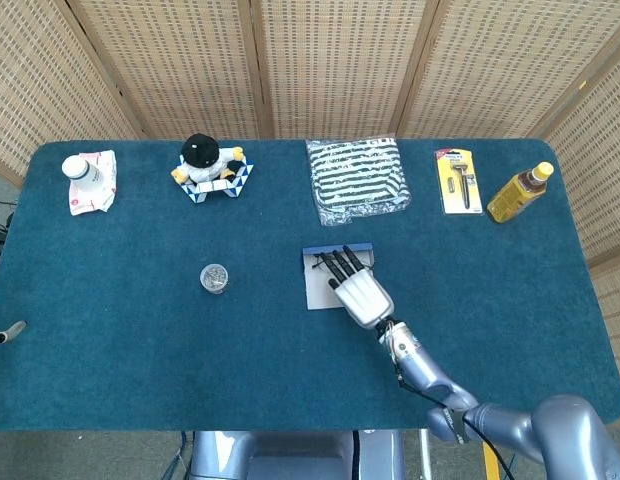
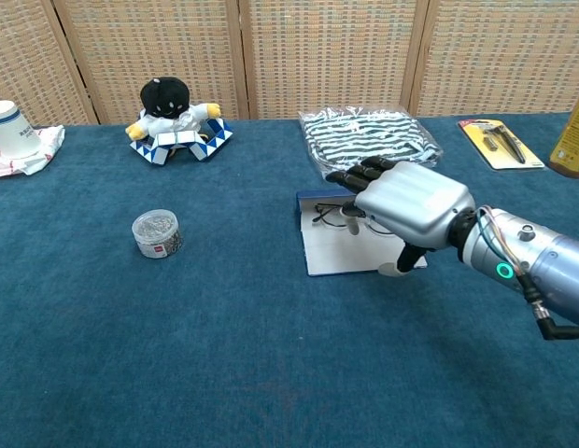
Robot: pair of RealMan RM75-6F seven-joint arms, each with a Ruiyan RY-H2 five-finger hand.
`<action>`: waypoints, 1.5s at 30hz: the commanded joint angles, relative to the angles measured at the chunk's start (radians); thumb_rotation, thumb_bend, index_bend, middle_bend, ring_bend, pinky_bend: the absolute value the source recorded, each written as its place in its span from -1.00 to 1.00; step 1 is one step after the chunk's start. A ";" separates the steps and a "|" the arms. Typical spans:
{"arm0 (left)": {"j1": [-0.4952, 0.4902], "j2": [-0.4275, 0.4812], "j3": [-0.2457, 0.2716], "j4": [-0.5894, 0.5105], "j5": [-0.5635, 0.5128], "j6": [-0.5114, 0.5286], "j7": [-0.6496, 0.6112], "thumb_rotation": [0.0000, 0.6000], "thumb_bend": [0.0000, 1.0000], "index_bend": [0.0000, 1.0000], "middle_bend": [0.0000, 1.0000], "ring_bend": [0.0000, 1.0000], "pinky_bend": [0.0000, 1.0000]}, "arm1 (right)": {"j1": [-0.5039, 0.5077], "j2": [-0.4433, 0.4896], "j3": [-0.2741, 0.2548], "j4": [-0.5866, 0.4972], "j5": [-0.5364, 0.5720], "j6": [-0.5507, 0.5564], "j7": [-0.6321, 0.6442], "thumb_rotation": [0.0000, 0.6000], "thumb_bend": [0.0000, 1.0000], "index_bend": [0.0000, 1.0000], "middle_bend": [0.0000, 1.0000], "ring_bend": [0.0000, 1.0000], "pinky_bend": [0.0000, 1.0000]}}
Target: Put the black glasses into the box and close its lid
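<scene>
The box (image 1: 318, 290) lies open in the middle of the table, white inside with a blue back wall (image 2: 319, 196). The black glasses (image 2: 327, 214) lie in it; their left half shows in the chest view, and only a bit of frame (image 1: 318, 263) in the head view. My right hand (image 1: 357, 288) hovers low over the box's right half, palm down, dark fingers stretched across the glasses. In the chest view the right hand (image 2: 408, 202) has its thumb tip down at the box's front right corner. It holds nothing. Only a fingertip of the left hand shows, at the head view's left edge.
A small round tin (image 1: 214, 277) sits left of the box. Along the back are a bottle on a cloth (image 1: 87, 178), a plush toy (image 1: 208, 165), a striped folded cloth (image 1: 357, 176), a razor pack (image 1: 456, 180) and a yellow bottle (image 1: 519, 191).
</scene>
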 commanded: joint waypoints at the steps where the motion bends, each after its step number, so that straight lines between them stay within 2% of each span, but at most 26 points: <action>1: 0.000 0.000 -0.001 0.000 -0.001 -0.001 -0.001 1.00 -1.00 -1.00 -1.00 -1.00 -1.00 | 0.004 -0.017 0.007 0.024 0.007 -0.014 -0.011 1.00 -0.48 -0.25 -1.00 -1.00 -1.00; 19: -0.003 0.001 0.000 0.002 -0.004 -0.009 -0.005 1.00 -1.00 -1.00 -1.00 -1.00 -1.00 | 0.005 -0.066 0.018 0.100 -0.001 -0.035 -0.012 1.00 -0.48 -0.19 -0.98 -1.00 -0.99; 27: -0.004 0.001 0.000 0.004 -0.004 -0.011 -0.009 1.00 -1.00 -1.00 -1.00 -1.00 -1.00 | 0.007 -0.086 0.023 0.140 -0.016 -0.022 0.015 1.00 -0.18 -0.07 -0.92 -1.00 -0.93; 45: -0.007 0.001 -0.001 0.008 -0.008 -0.019 -0.012 1.00 -1.00 -1.00 -1.00 -1.00 -1.00 | 0.021 -0.099 0.056 0.171 -0.015 -0.025 0.056 1.00 -0.09 -0.06 -0.90 -1.00 -0.92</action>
